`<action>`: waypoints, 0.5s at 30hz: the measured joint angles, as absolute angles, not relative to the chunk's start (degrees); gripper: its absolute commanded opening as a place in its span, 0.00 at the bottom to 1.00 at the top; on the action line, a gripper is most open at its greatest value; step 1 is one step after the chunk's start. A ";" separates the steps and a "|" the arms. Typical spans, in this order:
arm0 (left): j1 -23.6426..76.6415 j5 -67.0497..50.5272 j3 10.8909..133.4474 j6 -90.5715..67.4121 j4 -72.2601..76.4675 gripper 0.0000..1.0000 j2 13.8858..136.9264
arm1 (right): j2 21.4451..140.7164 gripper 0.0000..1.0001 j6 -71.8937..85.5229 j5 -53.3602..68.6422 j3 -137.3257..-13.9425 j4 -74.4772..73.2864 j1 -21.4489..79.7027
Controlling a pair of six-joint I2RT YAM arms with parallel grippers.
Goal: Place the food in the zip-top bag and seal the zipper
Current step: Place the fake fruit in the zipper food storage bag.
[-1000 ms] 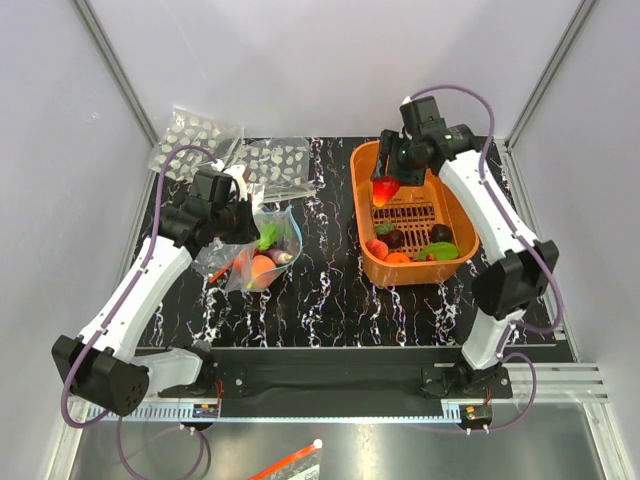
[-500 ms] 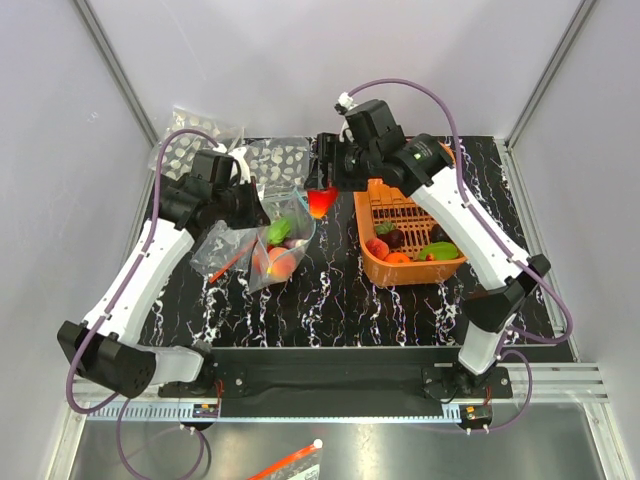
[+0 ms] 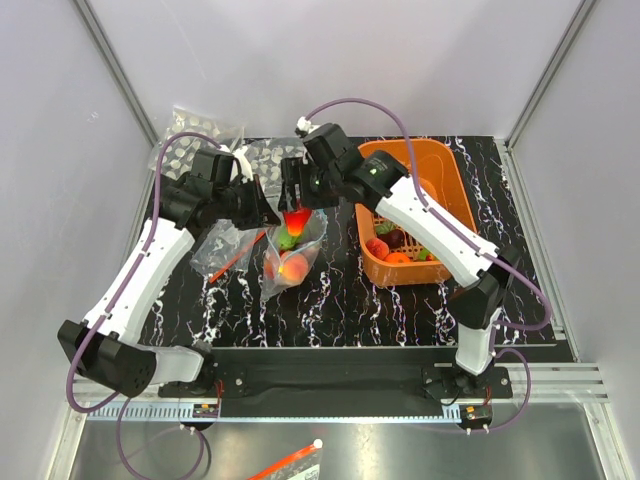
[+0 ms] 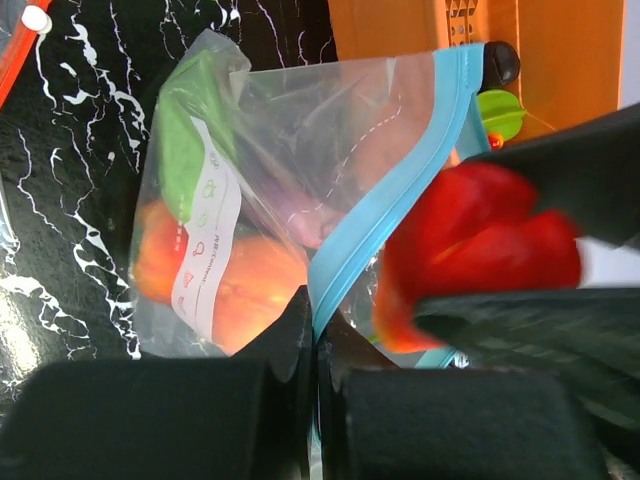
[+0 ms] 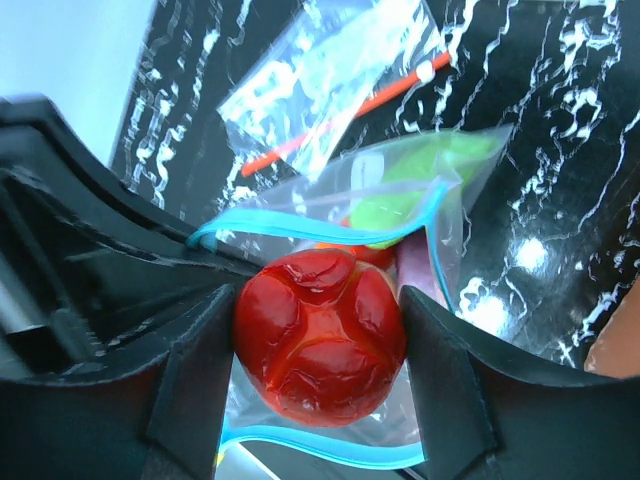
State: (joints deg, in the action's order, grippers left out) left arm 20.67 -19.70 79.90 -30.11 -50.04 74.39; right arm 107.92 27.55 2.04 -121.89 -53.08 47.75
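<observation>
— Left fingers [image 4: 282,345], state?
— Pressed together on the zipper [image 4: 397,185], the teal-blue strip. They pinch one lip of the zip-top bag [image 4: 290,140] and hold that lip up over the tabletop [image 3: 340,300]. Mouth gapes open.
— Any text on the bag?
— White label [image 4: 210,240] down one side, with red print and small symbols, too small to read.
— Contents?
— Green piece [image 4: 180,150], purple piece [image 4: 300,215], peach-orange piece [image 4: 250,295]. All inside, seen through the plastic.
— Right fingers [image 5: 195,380]?
— Clamped on a red toy fruit [image 5: 320,335], one finger each side. Right wrist view puts it between the two teal lips, right at the mouth. In or just above, cannot tell.
— Surroundings, left to right?
— Back left: clear packets with white dots [image 3: 195,130]. By the left arm, a second clear bag with a red strip [image 3: 228,262] lies flat just beside the task bag. Right: orange basket [image 3: 455,185], more food [image 3: 397,240] in its near end, in red, dark plum, orange and green.
— Blockers?
— Right arm [image 3: 425,225] crosses over the basket's left edge in the top view. In the left wrist view the red fruit and right fingers hide part of the mouth. One more red-strip bag [image 3: 285,462] lies on the metal ledge at the near edge.
</observation>
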 measured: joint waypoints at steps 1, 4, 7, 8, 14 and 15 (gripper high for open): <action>20.67 -19.77 79.90 -30.11 -50.04 0.00 74.39 | 107.83 0.93 27.42 1.69 -120.95 -52.82 48.18; 20.67 -19.77 79.90 -30.13 -50.04 0.00 74.39 | 107.79 1.00 26.83 0.34 -118.19 -52.12 48.64; 20.67 -19.75 79.77 -30.11 -50.06 0.00 74.39 | 107.79 0.99 26.79 -1.10 -116.40 -52.34 48.58; 20.64 -19.73 79.72 -30.11 -50.09 0.00 74.39 | 107.79 1.00 26.79 -1.37 -116.38 -52.36 48.58; 20.60 -19.73 79.68 -30.06 -50.11 0.00 74.39 | 107.02 0.76 27.16 -3.68 -116.64 -53.91 48.60; 20.60 -19.70 79.68 -30.04 -50.11 0.00 74.39 | 106.74 0.73 27.64 -3.90 -116.68 -54.61 48.60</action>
